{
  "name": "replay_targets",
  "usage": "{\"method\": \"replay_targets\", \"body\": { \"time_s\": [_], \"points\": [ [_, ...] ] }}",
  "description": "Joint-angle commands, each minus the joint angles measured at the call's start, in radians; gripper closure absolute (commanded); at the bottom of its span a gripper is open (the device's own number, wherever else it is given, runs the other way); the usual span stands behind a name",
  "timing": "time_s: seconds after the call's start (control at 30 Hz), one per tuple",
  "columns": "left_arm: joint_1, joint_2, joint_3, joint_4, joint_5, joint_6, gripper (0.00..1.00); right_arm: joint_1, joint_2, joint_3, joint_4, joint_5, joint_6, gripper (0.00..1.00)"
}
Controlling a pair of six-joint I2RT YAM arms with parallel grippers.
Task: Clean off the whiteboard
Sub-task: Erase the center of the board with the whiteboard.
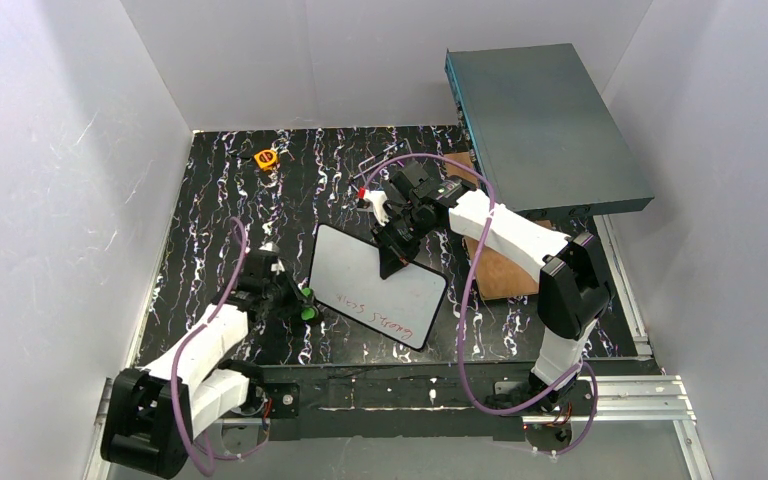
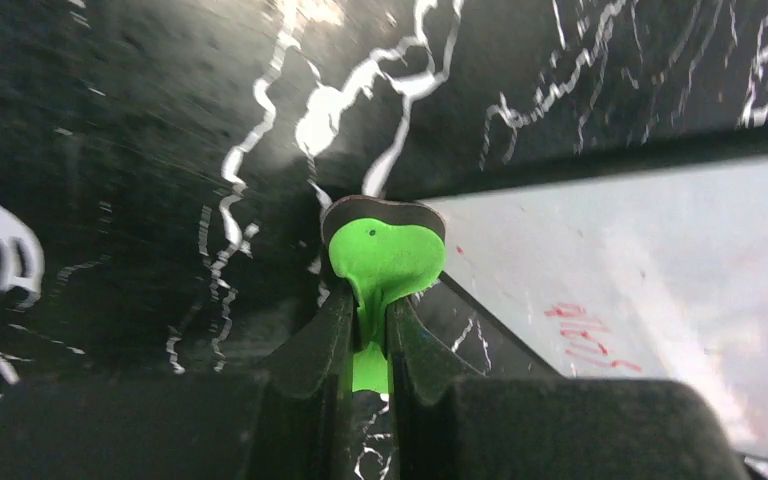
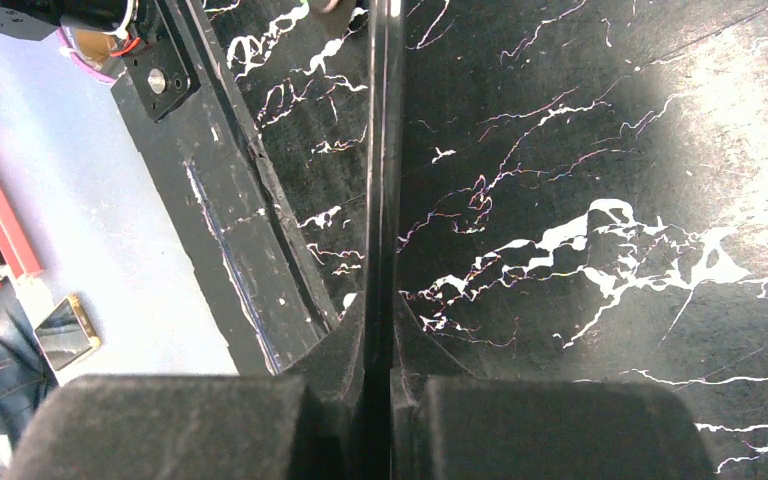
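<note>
On the black marbled table (image 1: 210, 200), off to the left, the left gripper (image 1: 303, 302) is clenched on a green eraser (image 2: 385, 255) with a dark pad at its tip; well beyond it lies a small orange tape measure (image 1: 266, 158); just right of those fingers sits the whiteboard (image 1: 350, 265), its edge close against the eraser, though I cannot tell if they touch; red handwriting (image 1: 380, 316) runs along its near side; the right gripper (image 1: 394, 262) is clamped on the whiteboard's far edge, the thin black frame pinched between its fingers; behind and right of it lie a brown wooden board (image 1: 505, 270) and a grey-teal metal box (image 1: 545, 120).
</note>
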Motion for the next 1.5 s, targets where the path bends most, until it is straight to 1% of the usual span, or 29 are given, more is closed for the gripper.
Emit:
{"method": "replay_targets", "body": {
  "time_s": [0.0, 0.13, 0.23, 0.3, 0.37, 0.47, 0.53, 0.67, 0.73, 0.77, 0.87, 0.93, 0.97, 1.0, 1.07, 1.13, 1.2, 1.33, 1.4, 1.47],
  "points": [
    [0.071, 0.031, 0.057, -0.014, -0.033, 0.025, 1.00, 0.012, -0.041, -0.001, 0.008, -0.082, 0.005, 0.99],
    [0.072, 0.071, 0.077, 0.014, 0.036, 0.041, 1.00, 0.013, -0.047, -0.003, 0.009, -0.077, 0.002, 0.99],
    [0.069, 0.061, 0.077, 0.009, 0.095, 0.042, 1.00, 0.013, -0.047, -0.003, 0.009, -0.078, 0.002, 0.99],
    [0.044, 0.034, 0.065, -0.011, 0.108, 0.030, 1.00, 0.013, -0.042, 0.000, 0.008, -0.082, 0.000, 0.99],
    [-0.007, 0.005, 0.049, -0.036, 0.094, 0.013, 1.00, 0.013, -0.035, 0.007, 0.003, -0.085, -0.001, 0.99],
    [-0.097, -0.017, 0.026, -0.060, 0.030, -0.022, 1.00, 0.013, -0.025, 0.020, -0.007, -0.090, -0.002, 0.99],
    [-0.128, -0.011, 0.018, -0.067, -0.007, -0.048, 1.00, 0.013, -0.021, 0.021, -0.008, -0.093, -0.002, 0.99],
    [-0.132, 0.025, 0.069, -0.106, -0.104, -0.056, 1.00, 0.013, -0.028, 0.014, -0.004, -0.091, -0.001, 0.99],
    [-0.132, 0.055, 0.111, -0.148, -0.199, -0.047, 1.00, 0.014, -0.032, 0.010, 0.000, -0.088, -0.001, 0.99],
    [-0.115, 0.101, 0.157, -0.181, -0.268, -0.031, 1.00, 0.013, -0.036, 0.008, 0.001, -0.087, -0.001, 0.99],
    [-0.043, 0.162, 0.193, -0.162, -0.253, 0.007, 1.00, 0.013, -0.047, -0.002, 0.006, -0.085, -0.001, 0.99],
    [-0.040, 0.187, 0.210, -0.150, -0.213, 0.025, 1.00, 0.014, -0.044, -0.002, 0.007, -0.088, -0.001, 0.99],
    [-0.042, 0.193, 0.213, -0.147, -0.168, 0.026, 1.00, 0.013, -0.044, -0.001, 0.007, -0.088, -0.002, 0.99],
    [-0.078, 0.186, 0.208, -0.153, -0.144, 0.007, 1.00, 0.013, -0.040, 0.001, 0.006, -0.091, -0.002, 0.99],
    [-0.163, 0.159, 0.194, -0.155, -0.149, -0.038, 1.00, 0.014, -0.034, 0.005, 0.003, -0.093, -0.002, 0.99],
    [-0.221, 0.151, 0.194, -0.148, -0.153, -0.075, 1.00, 0.014, -0.030, 0.005, 0.003, -0.100, -0.002, 0.99],
    [-0.244, 0.156, 0.204, -0.128, -0.145, -0.078, 1.00, 0.015, -0.028, 0.004, 0.005, -0.102, -0.001, 0.99],
    [-0.267, 0.174, 0.207, -0.033, -0.049, -0.035, 1.00, 0.016, -0.029, 0.003, 0.005, -0.100, -0.003, 0.99],
    [-0.267, 0.166, 0.199, -0.015, -0.085, -0.015, 1.00, 0.016, -0.034, 0.001, 0.005, -0.097, -0.005, 0.99],
    [-0.264, 0.138, 0.192, -0.012, -0.158, 0.009, 1.00, 0.016, -0.041, -0.006, 0.010, -0.093, -0.005, 0.99]
  ]
}}
